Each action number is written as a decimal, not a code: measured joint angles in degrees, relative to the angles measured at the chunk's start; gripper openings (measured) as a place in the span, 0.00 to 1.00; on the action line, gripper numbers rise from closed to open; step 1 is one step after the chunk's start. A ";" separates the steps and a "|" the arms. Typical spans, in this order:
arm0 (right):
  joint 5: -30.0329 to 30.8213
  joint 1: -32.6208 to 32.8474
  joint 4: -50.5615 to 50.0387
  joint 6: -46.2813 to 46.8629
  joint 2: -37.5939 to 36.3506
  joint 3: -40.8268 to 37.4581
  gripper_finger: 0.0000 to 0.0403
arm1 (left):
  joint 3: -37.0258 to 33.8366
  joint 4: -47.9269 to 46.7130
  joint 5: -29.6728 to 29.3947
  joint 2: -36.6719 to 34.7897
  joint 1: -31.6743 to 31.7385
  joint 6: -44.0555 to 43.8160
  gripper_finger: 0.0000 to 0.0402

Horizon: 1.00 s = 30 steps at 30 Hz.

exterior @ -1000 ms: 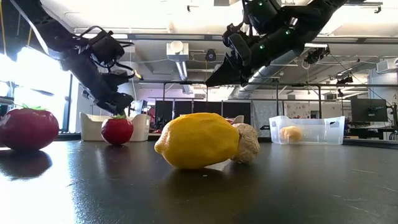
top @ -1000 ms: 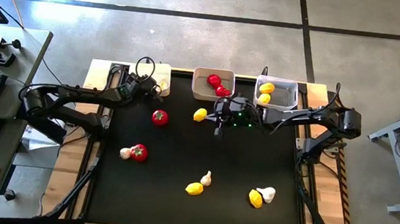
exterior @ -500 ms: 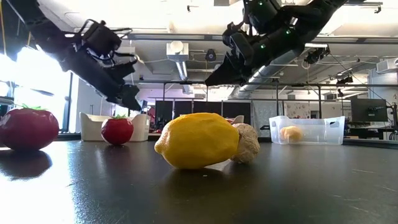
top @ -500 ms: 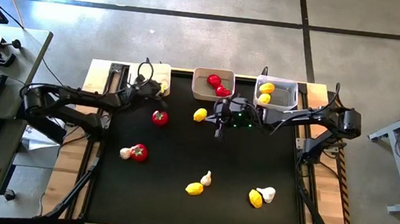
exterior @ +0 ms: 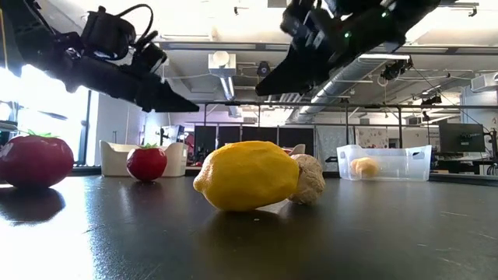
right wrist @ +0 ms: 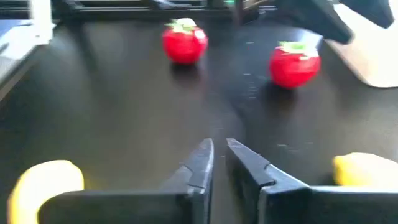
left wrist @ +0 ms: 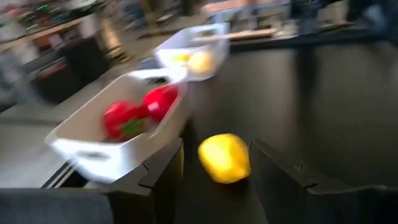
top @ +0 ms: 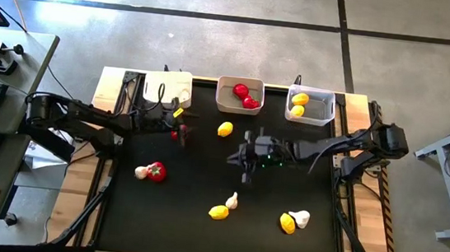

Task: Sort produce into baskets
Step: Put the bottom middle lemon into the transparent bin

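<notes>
Surface [top: 203, 182]: black mat, carrying three baskets along its far edge and loose produce spread over the rest.
Left arm: reaches in from the left side; its left end effector [top: 180, 130] hangs above the mat near the far left, over a tomato [exterior: 147, 162] that sits just near of the white basket. Fingers [left wrist: 163, 174] stand apart with a clear gap, holding nothing.
Right arm: comes in from the right side; the right end effector [top: 246, 166] hovers over the middle of the mat. Its fingers [right wrist: 200, 163] are narrow, only a slim gap between them, nothing gripped.
White basket [top: 167, 86]: far left corner; contents not readable from above.
Greyish basket [top: 239, 95]: far middle, with two red tomatoes [top: 244, 96] inside.
Clear basket [top: 310, 105]: far right, with two lemons [top: 298, 105] inside.
Loose lemon, far [top: 225, 129]: on the mat just near of the greyish basket, between the two end effectors.
Left pair: a tomato [top: 156, 171] touching a garlic bulb [top: 141, 172], left side, mid-depth.
Near middle pair: a lemon [top: 217, 213] with a garlic bulb [top: 233, 200] just beside it.
Near right pair: a lemon [top: 287, 224] touching a garlic bulb [top: 300, 218].
</notes>
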 joint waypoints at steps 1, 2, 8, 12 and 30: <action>0.00 1.00 -0.07 1.05 0.00 0.00 0.11 | -0.02 0.52 1.71 0.00 -0.26 0.60 0.42; 0.00 1.90 -0.26 2.30 0.00 0.00 0.14 | -0.02 1.05 3.41 0.00 -0.36 1.06 0.42; 2.24 7.31 -1.71 12.04 0.00 0.00 0.35 | -0.02 3.29 8.96 0.13 -0.51 1.16 0.42; 7.46 11.64 -5.53 19.01 0.10 1.83 0.49 | -0.15 2.54 9.93 0.15 -0.49 -0.28 0.42; 6.51 20.30 -46.00 21.23 23.41 39.91 0.63 | -1.03 3.08 9.81 0.17 -1.35 -2.43 0.42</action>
